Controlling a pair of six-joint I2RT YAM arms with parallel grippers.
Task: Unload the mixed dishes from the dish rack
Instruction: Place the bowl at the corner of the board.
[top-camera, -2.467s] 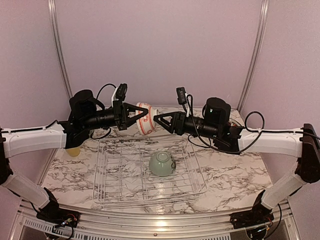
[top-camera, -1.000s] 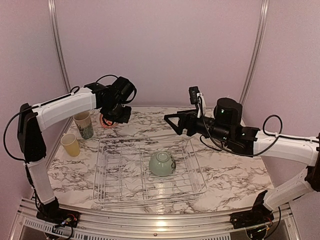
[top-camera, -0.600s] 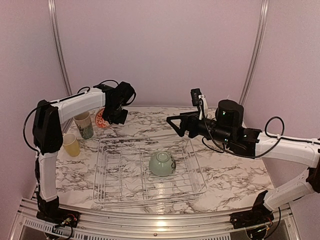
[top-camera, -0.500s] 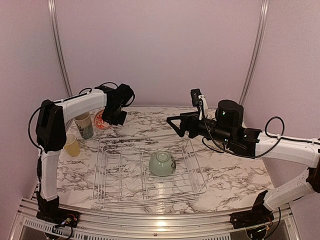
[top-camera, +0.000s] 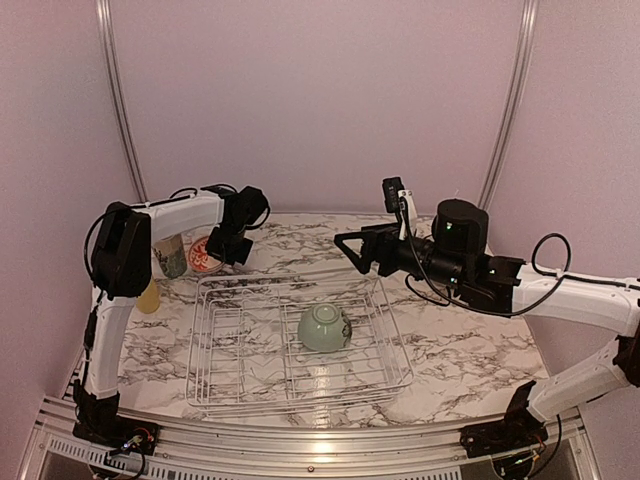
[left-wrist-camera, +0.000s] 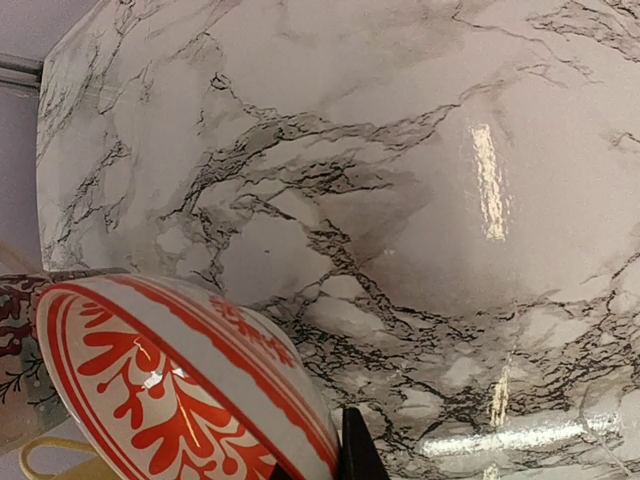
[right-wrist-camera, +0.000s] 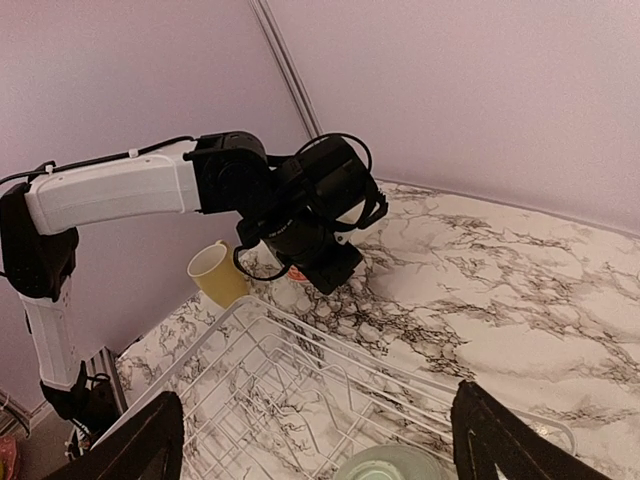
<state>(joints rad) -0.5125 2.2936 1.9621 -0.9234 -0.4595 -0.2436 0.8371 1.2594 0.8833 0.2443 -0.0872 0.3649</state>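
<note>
Left tool (top-camera: 218, 247), seen from above, has swung the red-striped bowl (top-camera: 203, 256) off from over the dish rack (top-camera: 240, 352) and lowered it to the back-left corner of the surface (top-camera: 470, 350), just beside the patterned cup (top-camera: 170, 256). Only the pale green bowl (top-camera: 323, 328) remains racked. The left arm reaches far back, elbow folded. Right tool (top-camera: 347, 246) has withdrawn and hovers beyond the rack.

Left wrist: the bowl stays clenched, tilted against one fingertip (left-wrist-camera: 356, 455); whether it has touched down is unclear.

Right wrist: jaws spread wide, empty.

Marble tabletop (top-camera: 480, 350), lilac wall (top-camera: 320, 100), metal poles (top-camera: 117, 90)
</note>
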